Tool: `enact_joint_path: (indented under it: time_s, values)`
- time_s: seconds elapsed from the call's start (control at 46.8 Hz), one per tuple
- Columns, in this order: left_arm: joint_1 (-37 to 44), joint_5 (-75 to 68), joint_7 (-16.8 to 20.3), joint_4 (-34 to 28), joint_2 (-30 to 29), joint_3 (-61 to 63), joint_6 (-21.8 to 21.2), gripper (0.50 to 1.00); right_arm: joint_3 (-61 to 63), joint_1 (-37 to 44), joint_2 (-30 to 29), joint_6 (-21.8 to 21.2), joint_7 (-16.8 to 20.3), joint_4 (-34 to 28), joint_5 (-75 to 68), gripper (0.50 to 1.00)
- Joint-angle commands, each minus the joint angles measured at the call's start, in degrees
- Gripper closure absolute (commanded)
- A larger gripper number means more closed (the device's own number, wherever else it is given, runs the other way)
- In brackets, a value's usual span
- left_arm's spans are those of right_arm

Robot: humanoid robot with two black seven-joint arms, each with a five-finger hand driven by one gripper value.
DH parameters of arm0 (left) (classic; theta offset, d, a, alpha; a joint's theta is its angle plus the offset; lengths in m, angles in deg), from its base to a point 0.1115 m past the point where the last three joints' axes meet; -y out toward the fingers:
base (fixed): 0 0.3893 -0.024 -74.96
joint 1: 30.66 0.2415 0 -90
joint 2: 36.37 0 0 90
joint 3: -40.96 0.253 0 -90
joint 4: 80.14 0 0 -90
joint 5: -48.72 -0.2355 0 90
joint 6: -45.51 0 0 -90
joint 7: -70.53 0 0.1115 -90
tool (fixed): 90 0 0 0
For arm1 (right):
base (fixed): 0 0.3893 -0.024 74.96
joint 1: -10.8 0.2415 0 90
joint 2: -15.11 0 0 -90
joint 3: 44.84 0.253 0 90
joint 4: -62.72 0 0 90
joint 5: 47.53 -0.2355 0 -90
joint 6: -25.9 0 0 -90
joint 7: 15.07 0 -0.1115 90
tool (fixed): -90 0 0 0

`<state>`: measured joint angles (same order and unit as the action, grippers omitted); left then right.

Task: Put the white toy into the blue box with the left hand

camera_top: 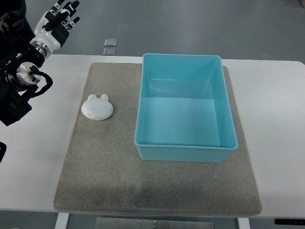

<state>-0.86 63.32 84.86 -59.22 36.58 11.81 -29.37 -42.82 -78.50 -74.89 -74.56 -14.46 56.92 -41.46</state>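
White toy (pixel 97 107) is lying ungrasped on grey mat (pixel 157 191), beside blue box (pixel 183 153); left robot hand (pixel 58 21) is being held open, well apart. Reach-and-grasp is judged next.

single top view, steep downward look from the robot's side, table (pixel 267 95) and mat (pixel 105 176) filling the frame

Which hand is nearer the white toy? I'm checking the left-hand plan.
Left. The left hand hangs beyond the table's far left corner, up-left of the white toy; the right hand is out of view.
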Motion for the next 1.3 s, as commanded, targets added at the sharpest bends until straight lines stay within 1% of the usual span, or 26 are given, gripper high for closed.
enact_joint_path:
  time_s: [0.0,0.107,0.918,1.175,1.282]
  values:
    - [0.0,0.0,0.0,0.0,0.0,0.05,0.0,0.506,0.0,0.0,0.0,0.0,0.0,0.0,0.0,0.564]
    - [0.09,0.0,0.44,0.0,0.0,0.05,0.0,0.506,0.0,0.0,0.0,0.0,0.0,0.0,0.0,0.564]
    - [0.53,-0.09,0.44,0.7,0.0,0.14,0.0,0.508,0.0,0.0,0.0,0.0,0.0,0.0,0.0,0.564]
    - [0.53,-0.79,0.26,1.66,0.0,1.19,0.08,0.508,0.0,0.0,0.0,0.0,0.0,0.0,0.0,0.564]
    - [0.62,-1.06,0.18,3.42,-0.18,2.25,0.08,0.508,0.0,0.0,0.0,0.0,0.0,0.0,0.0,0.564]
